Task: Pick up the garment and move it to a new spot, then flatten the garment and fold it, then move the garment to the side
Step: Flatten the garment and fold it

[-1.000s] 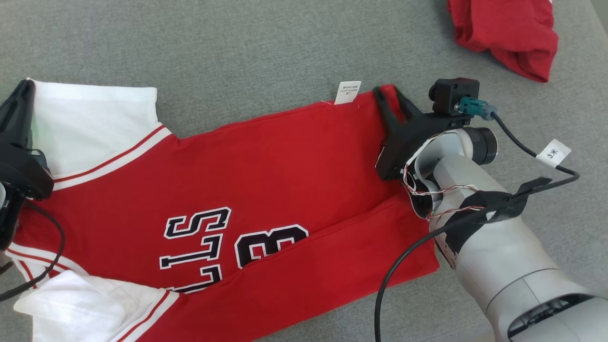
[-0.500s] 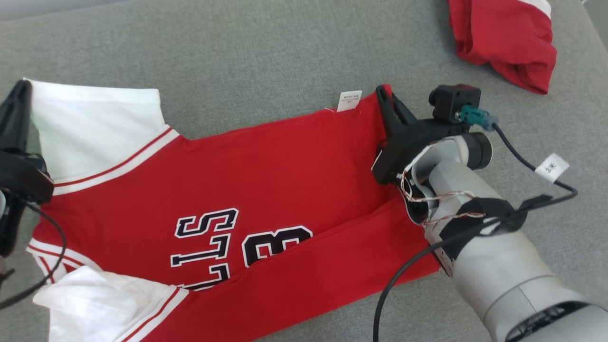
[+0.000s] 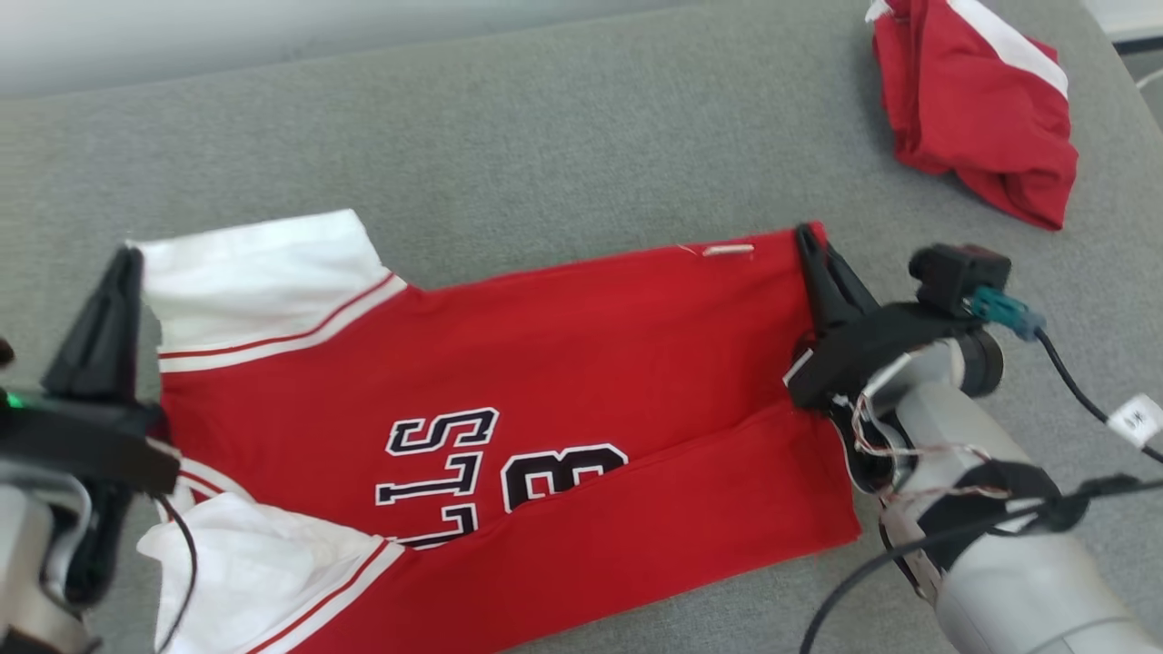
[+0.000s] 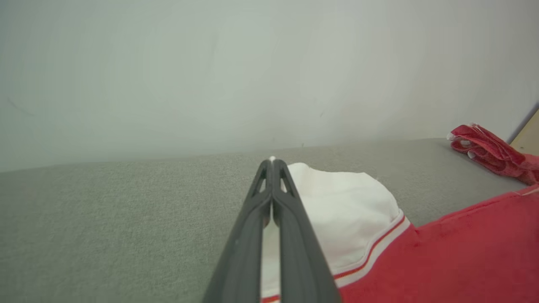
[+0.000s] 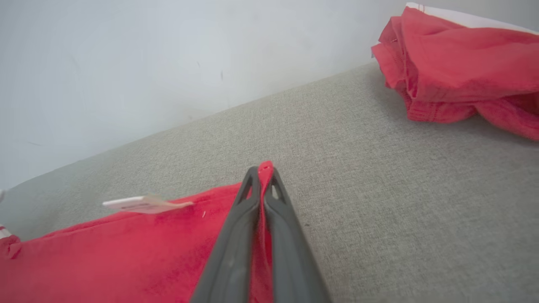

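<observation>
1 jersey [image 3: 545, 363] | 1 red heap [image 3: 981, 136] | left gripper [image 3: 134, 257], right gripper [image 3: 808, 236] — pinching jersey

Plain indoor workspace — grey fabric surface [image 3: 581, 136], bare pale wall [image 4: 252, 63].

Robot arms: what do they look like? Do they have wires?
The right gripper and left gripper each have two long, dark grey fingers tapering to points. The right forearm is pale grey and round, with black tape. A black cable with a white tag ends in a teal plug at a small black camera. Thin red-and-white wires loop nearby.
</observation>
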Controlling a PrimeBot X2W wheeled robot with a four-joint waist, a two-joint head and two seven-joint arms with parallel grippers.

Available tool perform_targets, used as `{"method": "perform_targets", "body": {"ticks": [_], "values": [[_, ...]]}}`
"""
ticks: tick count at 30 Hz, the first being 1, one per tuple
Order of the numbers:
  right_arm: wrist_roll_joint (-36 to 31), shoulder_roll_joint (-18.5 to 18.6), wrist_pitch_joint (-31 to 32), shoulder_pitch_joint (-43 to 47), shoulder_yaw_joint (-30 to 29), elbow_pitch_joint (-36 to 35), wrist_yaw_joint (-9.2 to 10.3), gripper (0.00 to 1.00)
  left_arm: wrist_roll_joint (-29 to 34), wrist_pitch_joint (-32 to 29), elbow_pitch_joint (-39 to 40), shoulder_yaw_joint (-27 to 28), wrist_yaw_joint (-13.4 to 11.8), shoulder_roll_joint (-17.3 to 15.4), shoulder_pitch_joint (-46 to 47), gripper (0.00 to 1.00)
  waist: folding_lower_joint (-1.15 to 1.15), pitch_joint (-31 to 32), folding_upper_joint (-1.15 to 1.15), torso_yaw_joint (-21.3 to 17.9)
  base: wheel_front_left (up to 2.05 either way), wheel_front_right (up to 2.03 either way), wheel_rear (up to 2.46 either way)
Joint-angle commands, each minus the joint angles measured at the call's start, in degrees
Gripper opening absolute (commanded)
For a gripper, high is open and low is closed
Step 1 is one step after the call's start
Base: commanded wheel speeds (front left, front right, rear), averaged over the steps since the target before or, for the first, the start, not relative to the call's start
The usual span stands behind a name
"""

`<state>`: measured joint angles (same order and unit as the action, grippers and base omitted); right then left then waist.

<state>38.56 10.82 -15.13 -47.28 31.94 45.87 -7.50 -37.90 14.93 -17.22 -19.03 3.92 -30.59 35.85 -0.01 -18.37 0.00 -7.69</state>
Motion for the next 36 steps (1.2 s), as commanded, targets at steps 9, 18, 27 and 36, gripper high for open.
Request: {"method": "perform_targets", "body": {"ticks": [9,18,27,36], "values": [[3.5,3.5,-0.1,6.5,1.0,-4.3,0.01,0.0,-0.8,0.2,11.2,4.2,-1.4,1.8,-13.3,0.0,0.01,3.2,0.0,2.5,0.0,0.0,0.0],[6.2,5.9,-0.1,10.2,1.4,-6.0,0.01,0.0,0.2,0.2,19.7,7.2,-2.5,5.7,-23.9,0.0,0.01,4.7,0.0,4.7,0.0,0.0,0.0],[8.5,8.9,-0.1,15.5,1.0,-11.1,0.01,0.0,2.5,0.2,21.6,7.5,-2.1,10.0,-30.6,0.0,0.01,6.3,0.0,7.1,0.0,0.0,0.0],[10.4,11.5,-0.1,19.5,1.6,-14.9,0.01,0.0,4.2,0.2,22.2,9.9,-1.4,13.8,-35.1,0.0,0.01,6.7,0.0,7.5,0.0,0.0,0.0]]}}
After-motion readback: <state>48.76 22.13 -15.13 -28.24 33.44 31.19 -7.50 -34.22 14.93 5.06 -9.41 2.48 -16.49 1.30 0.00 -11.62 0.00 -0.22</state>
